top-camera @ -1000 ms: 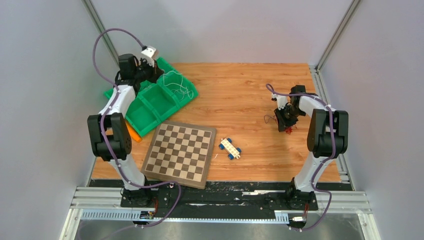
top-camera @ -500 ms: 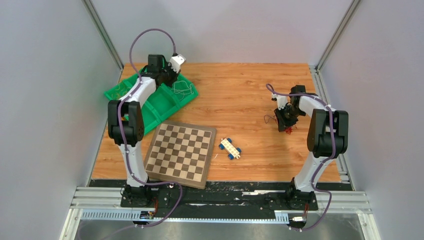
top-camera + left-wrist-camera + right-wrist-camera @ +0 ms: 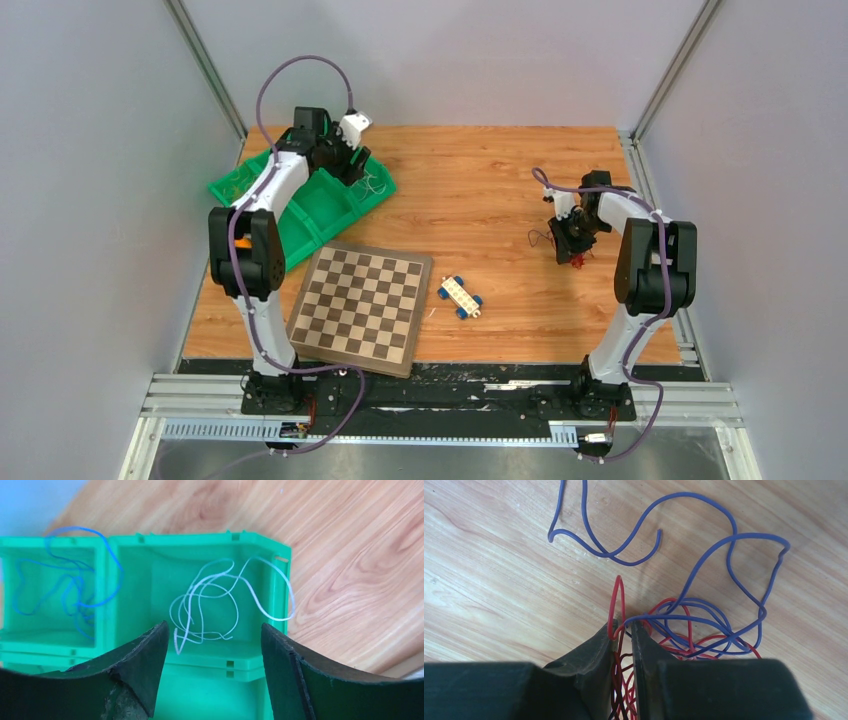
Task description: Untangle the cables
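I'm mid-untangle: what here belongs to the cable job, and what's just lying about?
Job:
red and purple tangle, pinched by the right gripper
white cable and blue cable, in separate compartments of the green bin
left gripper, open above the bin

Lying about:
chessboard
toy car

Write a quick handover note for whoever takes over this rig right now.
Left gripper: open, hovering over the green bin, holding nothing.
Right gripper: shut on the red wires, down at the table.
Done: the white wire and the blue wire lie in separate bin compartments.
To do: the red wires and purple wires are knotted together at the right fingertips; pull them apart.
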Available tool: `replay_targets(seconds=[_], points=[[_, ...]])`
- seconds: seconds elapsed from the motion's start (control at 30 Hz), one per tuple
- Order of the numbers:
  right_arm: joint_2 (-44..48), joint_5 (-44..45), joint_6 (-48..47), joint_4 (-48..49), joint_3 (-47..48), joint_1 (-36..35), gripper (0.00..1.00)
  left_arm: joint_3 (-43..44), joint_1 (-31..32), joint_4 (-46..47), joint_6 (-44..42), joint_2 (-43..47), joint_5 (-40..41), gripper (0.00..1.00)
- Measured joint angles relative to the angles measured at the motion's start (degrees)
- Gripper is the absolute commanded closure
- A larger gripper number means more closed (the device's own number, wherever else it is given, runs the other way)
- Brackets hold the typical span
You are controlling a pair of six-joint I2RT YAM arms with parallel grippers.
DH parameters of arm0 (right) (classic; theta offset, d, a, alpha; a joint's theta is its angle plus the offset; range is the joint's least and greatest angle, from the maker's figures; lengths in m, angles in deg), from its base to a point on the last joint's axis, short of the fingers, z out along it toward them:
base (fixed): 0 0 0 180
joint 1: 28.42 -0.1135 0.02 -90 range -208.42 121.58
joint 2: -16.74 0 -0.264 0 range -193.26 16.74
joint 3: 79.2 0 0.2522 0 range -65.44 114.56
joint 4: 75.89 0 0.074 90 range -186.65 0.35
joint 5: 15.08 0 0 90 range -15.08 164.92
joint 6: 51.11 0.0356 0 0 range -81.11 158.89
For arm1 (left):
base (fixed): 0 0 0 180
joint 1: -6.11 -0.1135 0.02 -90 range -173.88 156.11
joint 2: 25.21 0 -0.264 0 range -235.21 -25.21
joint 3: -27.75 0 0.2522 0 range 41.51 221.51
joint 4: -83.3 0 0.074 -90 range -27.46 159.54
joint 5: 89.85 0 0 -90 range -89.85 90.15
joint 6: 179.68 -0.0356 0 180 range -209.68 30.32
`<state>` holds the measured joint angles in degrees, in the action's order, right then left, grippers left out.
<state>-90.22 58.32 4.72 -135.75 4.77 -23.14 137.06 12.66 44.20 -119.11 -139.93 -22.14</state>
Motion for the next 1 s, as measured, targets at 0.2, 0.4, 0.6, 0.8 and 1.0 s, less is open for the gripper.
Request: replay_targets(seconds=[0.2, 0.4, 0.6, 0.8, 1.0], points=[[0.02, -0.52, -0.13, -0.17, 0.0, 0.02, 0.84, 0.61, -0.15, -0.57, 2.62, 7.56, -3.37, 0.26], [0.33, -2.58, -0.42, -1.36, -0.11, 0.0, 0.87, 1.79, -0.37, -3.45, 3.74, 9.07, -9.22, 0.37], [1.01, -4.52, -0.42, -2.27, -0.55, 0.0, 0.87, 1.79, 0.11, -9.66, 3.8, 8.11, -9.81, 0.33], [1.53, -6.34, -0.35, -3.39, -0.52, -0.39, 0.87, 1.81, 0.26, -9.31, 6.78, 3.1, -4.96, 0.38], [1.66, -7.54, -0.04, -4.59, -0.46, -1.03, 0.89, 6.36, 0.5, -9.73, 10.14, -5.49, -1.7, 0.63]])
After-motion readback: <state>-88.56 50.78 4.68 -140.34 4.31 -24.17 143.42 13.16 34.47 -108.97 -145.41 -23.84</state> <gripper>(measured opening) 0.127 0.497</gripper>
